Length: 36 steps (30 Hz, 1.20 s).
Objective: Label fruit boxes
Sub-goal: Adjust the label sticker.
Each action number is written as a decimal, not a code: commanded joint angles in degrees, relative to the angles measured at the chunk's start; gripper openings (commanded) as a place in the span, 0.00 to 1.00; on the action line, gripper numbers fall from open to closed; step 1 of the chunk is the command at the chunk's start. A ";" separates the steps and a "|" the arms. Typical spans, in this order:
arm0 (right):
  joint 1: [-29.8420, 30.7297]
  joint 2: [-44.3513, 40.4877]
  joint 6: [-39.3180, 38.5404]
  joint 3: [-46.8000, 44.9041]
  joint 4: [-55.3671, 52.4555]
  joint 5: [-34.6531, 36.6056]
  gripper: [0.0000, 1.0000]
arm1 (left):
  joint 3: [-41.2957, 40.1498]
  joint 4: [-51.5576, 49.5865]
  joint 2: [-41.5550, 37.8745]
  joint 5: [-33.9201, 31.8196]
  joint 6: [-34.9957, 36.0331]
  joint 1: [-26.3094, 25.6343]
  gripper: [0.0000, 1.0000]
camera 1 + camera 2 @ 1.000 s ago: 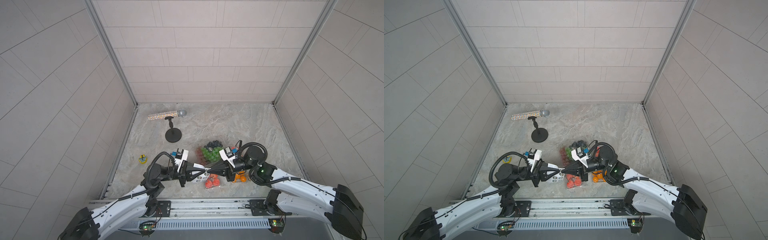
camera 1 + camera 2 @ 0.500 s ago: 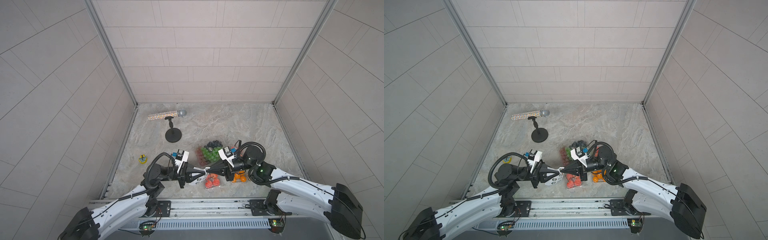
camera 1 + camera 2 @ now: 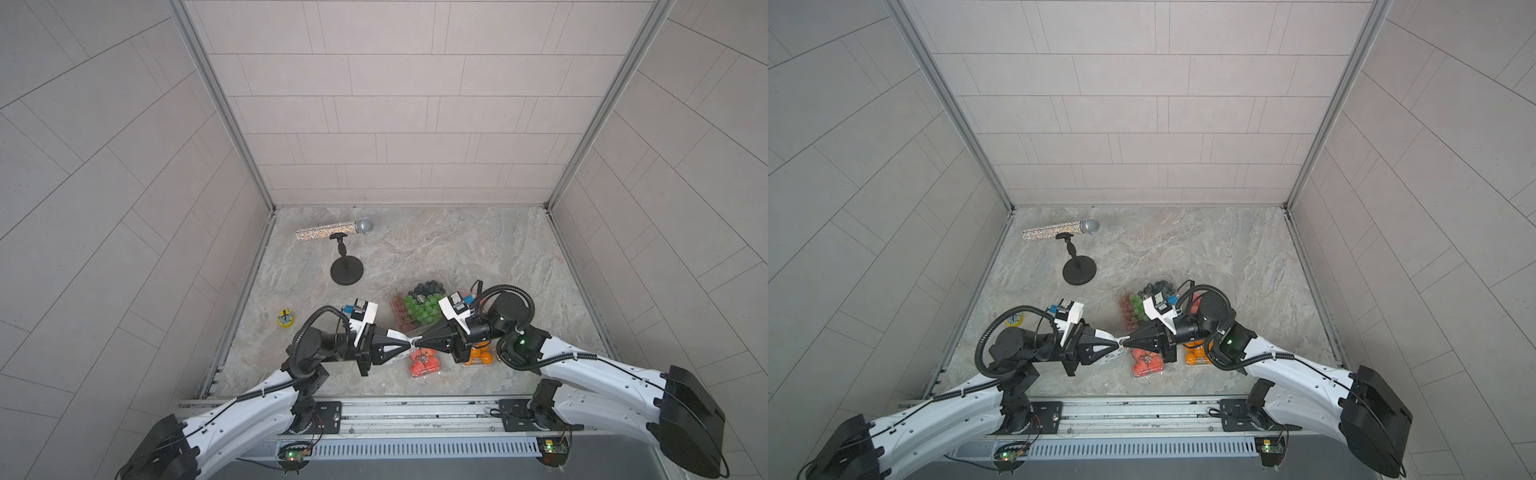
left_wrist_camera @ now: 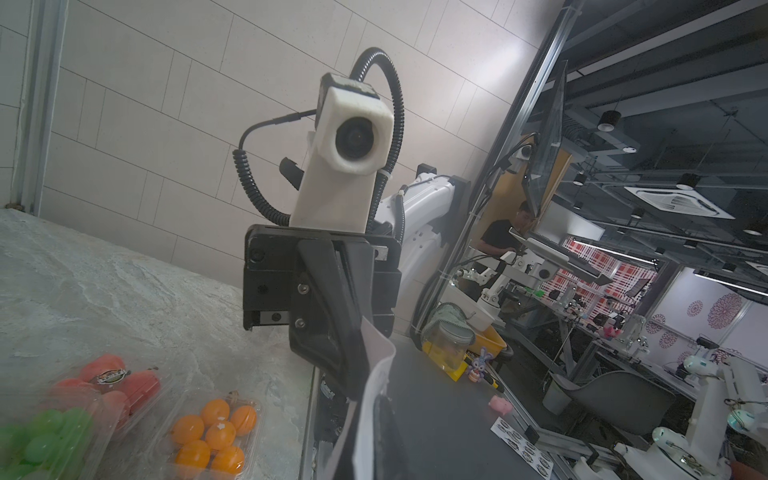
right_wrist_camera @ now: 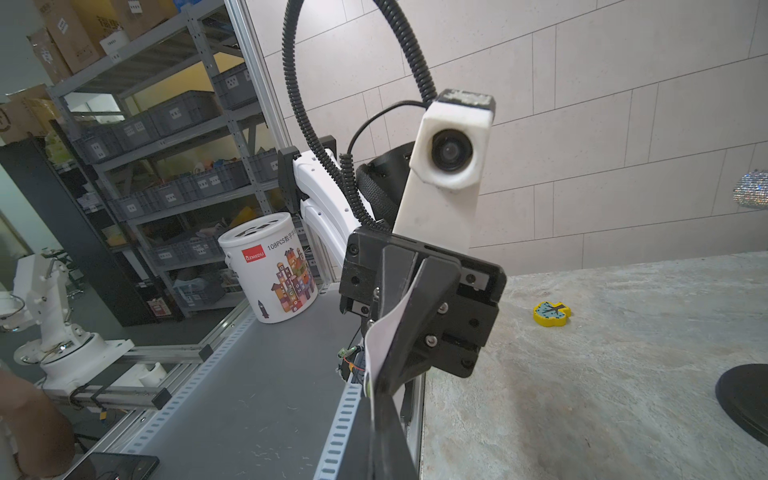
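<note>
Top views: L arm's left hand (image 3: 408, 341) and R arm's right hand (image 3: 420, 341) meet tip to tip above the desk (image 3: 457, 249), near its front edge. Left hand closed on white sticker sheet (image 3: 395, 360), which hangs under it. Right hand closed too, tips pinching sheet's edge. Grape box (image 3: 419, 309) sits just behind the tips, red-fruit box (image 3: 424, 361) below them, orange box (image 3: 480, 356) partly under R wrist. Same layout in both top views: left hand (image 3: 1119, 343), right hand (image 3: 1130, 340), grape box (image 3: 1133, 307). Mic (image 3: 332, 229) on stand (image 3: 347, 270) far back L; yellow toy (image 3: 286, 320) by L edge. L wrist view: right hand (image 4: 353, 386) faces cam, fingers together, sheet (image 4: 374, 415) between them; red-fruit box (image 4: 116, 382), orange box (image 4: 212, 432), lids shut, on desk. R wrist view: left hand (image 5: 382, 382) pinching sheet (image 5: 386, 336) between shut fingers; yellow toy (image 5: 550, 313) beyond.
</note>
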 commanded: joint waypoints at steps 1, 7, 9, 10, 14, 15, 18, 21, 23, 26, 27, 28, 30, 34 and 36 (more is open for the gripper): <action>0.09 -0.23 0.96 -0.36 4.71 -1.79 0.00 | 1.29 0.35 0.12 0.08 0.96 -0.29 0.00; 0.09 -0.59 0.61 -0.58 4.28 -1.98 0.00 | 1.25 -0.10 -0.32 0.00 1.04 -0.29 0.00; 0.09 -0.46 0.00 -0.05 3.15 -1.93 0.00 | 1.30 -0.09 -0.32 0.04 0.99 -0.29 0.00; 0.09 -0.17 -0.07 0.18 2.84 -1.83 0.00 | 1.25 -0.15 -0.33 0.02 0.97 -0.29 0.00; 0.09 0.72 -0.33 0.56 2.69 -1.45 0.00 | 1.34 0.43 -0.23 0.34 0.89 -0.29 0.00; 0.08 0.85 -0.34 0.72 2.71 -1.32 0.00 | 1.34 0.56 -0.17 0.51 0.75 -0.27 0.00; 0.09 0.31 -0.72 0.76 1.87 -0.93 0.00 | 1.51 0.48 0.07 0.37 0.66 -0.28 0.00; 0.09 -0.12 -1.56 0.95 0.55 -0.72 0.00 | 1.78 0.47 0.29 0.38 0.55 -0.29 0.00; 0.06 -0.18 -1.48 0.93 0.59 -0.74 0.00 | 1.80 0.53 0.26 0.61 0.53 -0.29 0.00; 0.09 -0.14 -1.73 0.91 0.38 -0.61 0.00 | 1.87 0.55 0.34 0.85 0.53 -0.29 0.00; 0.09 -0.12 -1.69 0.95 0.27 -0.47 0.00 | 1.78 0.78 0.34 1.12 0.44 -0.29 0.00; 0.00 -0.14 -1.78 0.95 0.10 -0.33 0.00 | 1.57 1.32 0.34 1.35 0.22 -0.28 0.00; -0.09 -0.12 -2.28 1.11 -0.44 0.12 0.00 | 1.35 1.78 0.26 1.52 -0.13 -0.29 0.00; -0.09 0.25 -2.86 1.35 -1.38 0.49 0.00 | 1.34 2.30 0.43 2.21 -0.17 -0.29 0.00; -0.09 0.50 -2.82 1.39 -1.31 0.40 0.00 | 1.43 2.48 0.73 2.03 -0.26 -0.29 0.00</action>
